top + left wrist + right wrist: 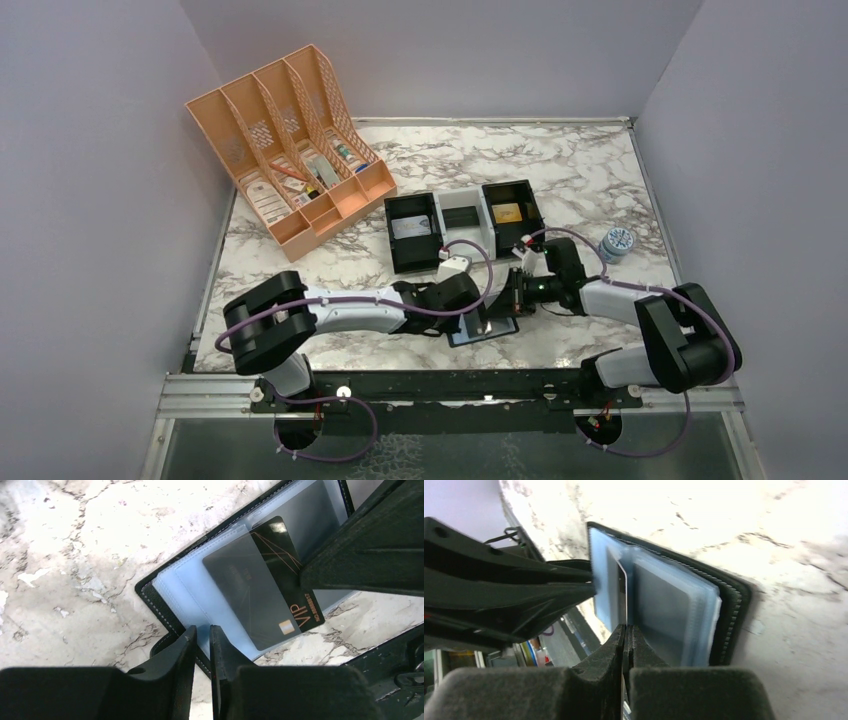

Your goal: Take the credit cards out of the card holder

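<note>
The card holder (182,587) lies open on the marble counter (75,555), close to the near edge between the two arms and nearer than the three-compartment tray (415,264). The left gripper (202,637) has its jaws narrowed onto the holder's edge, resting on the black rim and blue-grey lining so the holder is pinned down. The right gripper (626,630) has its jaws closed flat on the edge of a dark credit card (280,605) marked VIP. The card sits partway out of its clear sleeve, with one end bare and the rest under the plastic. The step in hand looks like drawing this card free. To do it well, the pull should run straight out of the sleeve's mouth, in the card's own plane. Any twist or lift would likely bind the card in the pocket or drag the whole holder up. The left jaws should bear on the holder alone, not on the card or the sleeve around it, or they would brake the pull. The right grip takes only a thin margin of the card, so a slow, even draw is safer than a jerk. Whether more cards sit in the other sleeves cannot be told from here.
</note>
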`<action>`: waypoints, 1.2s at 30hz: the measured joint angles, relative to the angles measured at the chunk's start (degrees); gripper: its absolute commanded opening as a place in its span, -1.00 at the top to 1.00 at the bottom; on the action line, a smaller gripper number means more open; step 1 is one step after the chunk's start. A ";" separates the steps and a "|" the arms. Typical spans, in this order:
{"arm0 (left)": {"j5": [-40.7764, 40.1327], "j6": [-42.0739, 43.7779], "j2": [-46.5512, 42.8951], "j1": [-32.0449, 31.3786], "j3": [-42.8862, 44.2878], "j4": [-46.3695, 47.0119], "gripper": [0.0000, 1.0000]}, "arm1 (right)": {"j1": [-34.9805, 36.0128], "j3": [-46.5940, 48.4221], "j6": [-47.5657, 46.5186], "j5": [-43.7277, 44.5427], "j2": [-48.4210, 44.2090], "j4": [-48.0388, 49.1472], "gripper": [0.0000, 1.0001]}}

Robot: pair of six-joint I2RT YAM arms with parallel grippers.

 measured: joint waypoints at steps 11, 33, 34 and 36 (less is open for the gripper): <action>-0.70 2.38 -5.60 -0.39 -0.07 4.24 0.36 | 0.00 -1.46 0.76 2.60 1.03 1.05 0.91; 0.90 -3.50 1.11 -1.68 -1.11 4.92 1.00 | -0.02 -5.99 6.03 2.86 -0.15 9.90 0.52; 0.61 -3.48 1.57 -1.92 -0.66 4.85 1.00 | -0.02 -6.14 6.45 2.78 -0.13 10.45 0.49; 0.04 -3.48 2.38 -2.21 0.39 4.33 1.00 | -0.02 -6.69 7.45 2.54 -0.09 11.96 0.49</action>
